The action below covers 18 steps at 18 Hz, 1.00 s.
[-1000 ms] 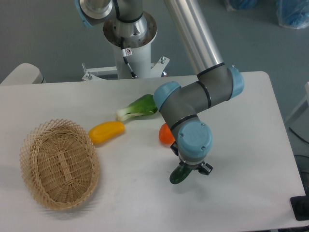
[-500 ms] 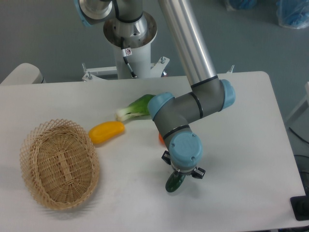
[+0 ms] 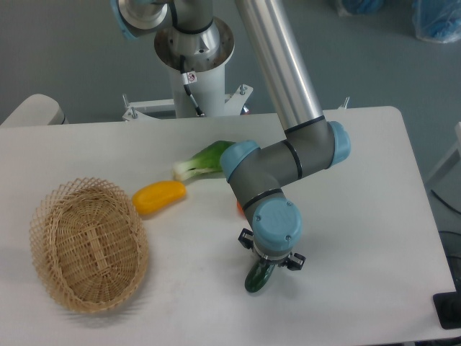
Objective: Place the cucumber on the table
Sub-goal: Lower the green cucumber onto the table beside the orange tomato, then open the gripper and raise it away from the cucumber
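The cucumber point(image 3: 257, 277) is dark green and glossy. It sticks out below my gripper point(image 3: 268, 262), low over the white table point(image 3: 360, 216), in the front middle. The gripper points down and is shut on the cucumber's upper end. The blue wrist housing hides only part of the fingers. I cannot tell whether the cucumber's lower end touches the table.
A wicker basket point(image 3: 88, 245) lies at the left. A yellow pepper point(image 3: 159, 196) and a bok choy point(image 3: 203, 161) lie behind the arm. An orange object point(image 3: 239, 207) is mostly hidden by the wrist. The table's front edge is close below the gripper.
The gripper has moved left and down toward the table's front with the cucumber in it. The arm now covers most of the orange object.
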Available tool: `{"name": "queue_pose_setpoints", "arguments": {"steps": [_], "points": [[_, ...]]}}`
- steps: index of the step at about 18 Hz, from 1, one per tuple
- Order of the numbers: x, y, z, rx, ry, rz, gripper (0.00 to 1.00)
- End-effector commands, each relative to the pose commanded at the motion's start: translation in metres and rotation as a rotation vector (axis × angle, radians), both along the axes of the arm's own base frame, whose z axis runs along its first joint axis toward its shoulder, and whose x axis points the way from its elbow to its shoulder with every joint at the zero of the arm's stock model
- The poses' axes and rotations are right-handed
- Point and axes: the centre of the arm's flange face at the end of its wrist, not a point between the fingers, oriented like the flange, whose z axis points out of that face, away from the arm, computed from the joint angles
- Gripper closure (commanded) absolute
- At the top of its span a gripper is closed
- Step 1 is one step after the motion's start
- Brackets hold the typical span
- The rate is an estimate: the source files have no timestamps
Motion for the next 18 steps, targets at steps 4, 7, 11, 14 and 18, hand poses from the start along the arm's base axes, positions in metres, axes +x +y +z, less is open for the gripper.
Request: {"name": "queue_pose_setpoints", "arguments": {"steps": [4, 7, 11, 14, 18], "points": [[-0.006, -0.005, 0.024, 0.005, 0.0, -0.061, 0.19], [-0.019, -0.009, 0.053, 0.003, -0.011, -0.131, 0.17], [-0.029, -0.004, 0.072, 0.019, -0.009, -0.196, 0.15], [-0.042, 0.003, 0.077, 0.037, 0.011, -0.217, 0.11], [-0.052, 0.015, 0.069, 0.044, 0.016, -0.231, 0.01]]}}
